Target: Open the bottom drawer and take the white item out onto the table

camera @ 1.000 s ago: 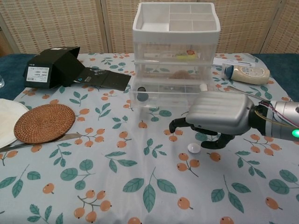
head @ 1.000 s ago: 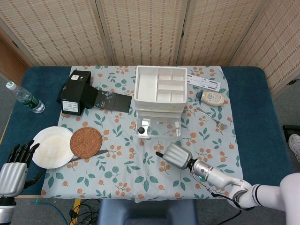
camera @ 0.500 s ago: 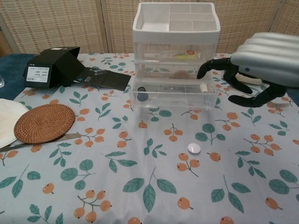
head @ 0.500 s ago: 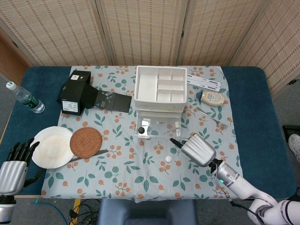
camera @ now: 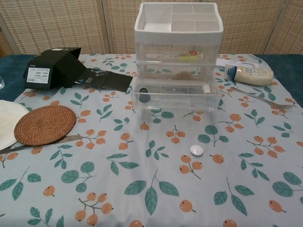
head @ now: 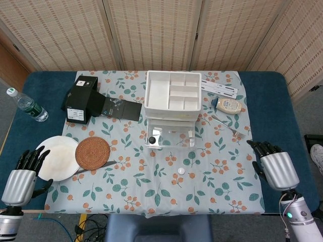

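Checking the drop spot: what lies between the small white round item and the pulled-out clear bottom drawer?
Only bare floral tablecloth between small white round item and clear bottom drawer, in both views.

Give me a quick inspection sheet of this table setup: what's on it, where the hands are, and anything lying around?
Surface: floral tablecloth over a blue table.
Job's things: clear drawer unit with its bottom drawer pulled out; small white item lying on the cloth in front of it.
Clutter: black box, woven coaster, white plate, water bottle, fork, squeeze bottle.
Hands: left hand and right hand both empty, fingers spread, at the table's near corners.
Cables: some on the floor under the near edge.
Surroundings: woven folding screens behind.
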